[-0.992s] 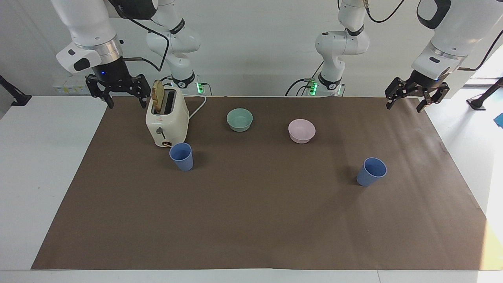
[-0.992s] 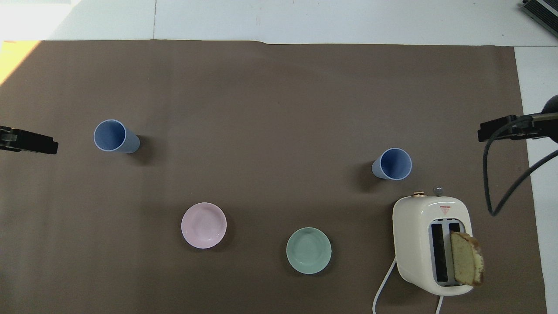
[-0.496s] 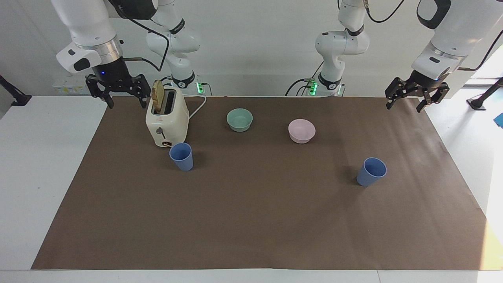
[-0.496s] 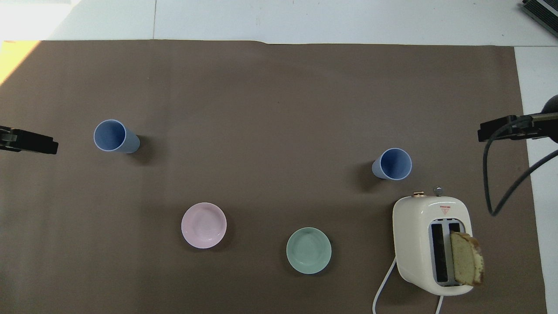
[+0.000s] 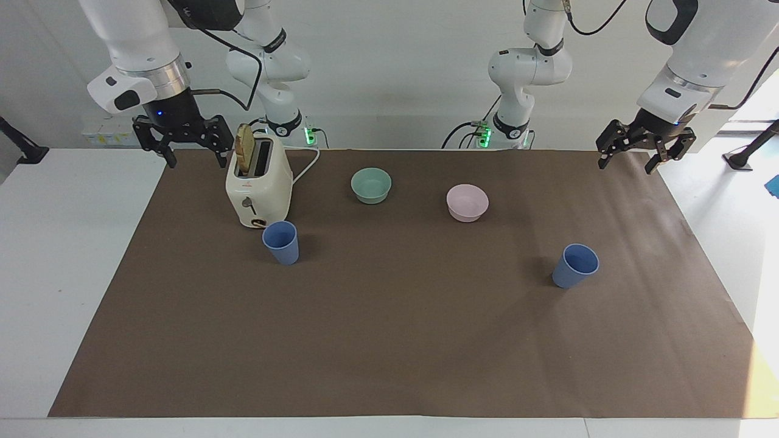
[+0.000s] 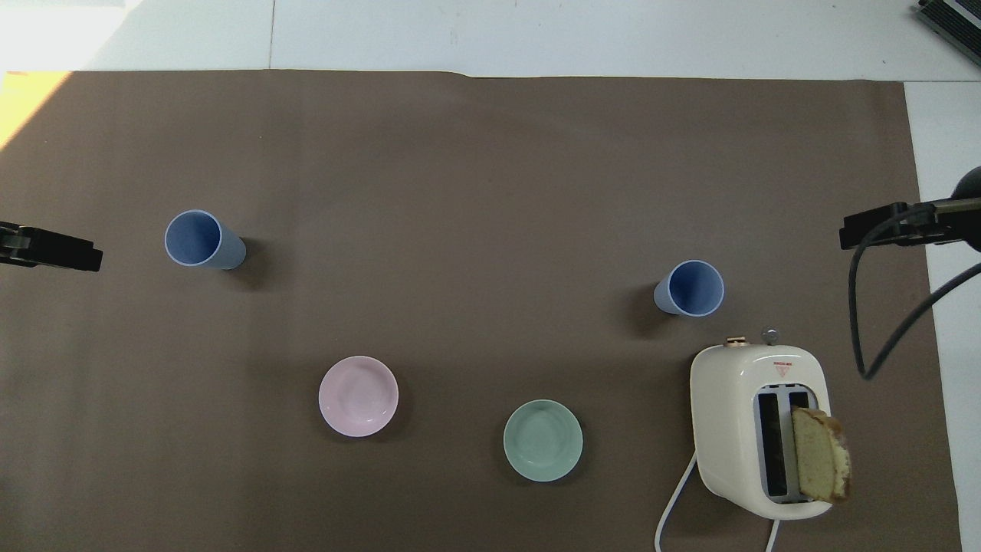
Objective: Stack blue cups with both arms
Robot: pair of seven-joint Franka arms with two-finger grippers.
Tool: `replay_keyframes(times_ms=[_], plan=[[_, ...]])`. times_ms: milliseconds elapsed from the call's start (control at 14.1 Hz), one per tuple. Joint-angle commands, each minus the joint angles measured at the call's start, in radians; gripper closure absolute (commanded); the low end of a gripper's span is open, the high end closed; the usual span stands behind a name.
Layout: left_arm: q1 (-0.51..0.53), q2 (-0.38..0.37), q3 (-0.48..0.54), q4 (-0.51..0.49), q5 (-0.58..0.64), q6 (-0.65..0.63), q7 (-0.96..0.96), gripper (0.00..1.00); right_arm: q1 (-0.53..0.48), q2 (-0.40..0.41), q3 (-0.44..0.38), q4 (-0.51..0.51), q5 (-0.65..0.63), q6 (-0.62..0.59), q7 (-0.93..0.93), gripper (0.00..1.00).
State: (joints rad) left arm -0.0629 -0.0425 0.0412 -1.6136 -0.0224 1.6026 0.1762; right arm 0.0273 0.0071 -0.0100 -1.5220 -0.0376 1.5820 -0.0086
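Two blue cups stand upright and well apart on the brown mat [image 5: 389, 340], openings up. The first blue cup [image 5: 281, 242] sits toward the right arm's end of the table, just beside the toaster [image 5: 258, 185] and a little farther from the robots than it; the second blue cup [image 5: 575, 266] sits toward the left arm's end, alone on bare mat. The toaster carries a slice of bread [image 5: 244, 149] standing in one slot. Between the cups and nearer to the robots lie the green bowl [image 5: 371, 185] and the pink bowl [image 5: 467, 202], apart from each other. The right gripper [image 5: 183, 146] hangs raised over the right edge of the mat, about midway along it, its fingers spread and holding nothing. The left gripper [image 5: 640, 150] hangs raised over the mat's left side, about midway along it, fingers likewise spread and empty. Neither gripper touches a cup.
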Motion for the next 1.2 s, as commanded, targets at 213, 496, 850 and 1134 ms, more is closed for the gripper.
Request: replay_keyframes(times_ms=[213, 496, 850, 1134], plan=[[0.0, -0.016, 0.003, -0.009, -0.007, -0.007, 0.005, 0.0, -0.004, -0.027, 0.005, -0.035, -0.004, 0.021, 0.004, 0.0], [0.0, -0.014, 0.003, -0.009, -0.007, -0.006, 0.005, 0.0, -0.004, -0.027, 0.005, -0.035, -0.004, 0.019, 0.004, 0.0], [0.0, -0.016, 0.002, -0.015, -0.008, 0.008, 0.014, 0.0, -0.004, -0.027, 0.005, -0.035, -0.004, 0.019, 0.004, 0.0], [0.002, -0.016, 0.003, -0.019, -0.008, 0.028, 0.02, 0.0, -0.004, -0.027, 0.005, -0.035, -0.004, 0.021, 0.004, 0.0]])
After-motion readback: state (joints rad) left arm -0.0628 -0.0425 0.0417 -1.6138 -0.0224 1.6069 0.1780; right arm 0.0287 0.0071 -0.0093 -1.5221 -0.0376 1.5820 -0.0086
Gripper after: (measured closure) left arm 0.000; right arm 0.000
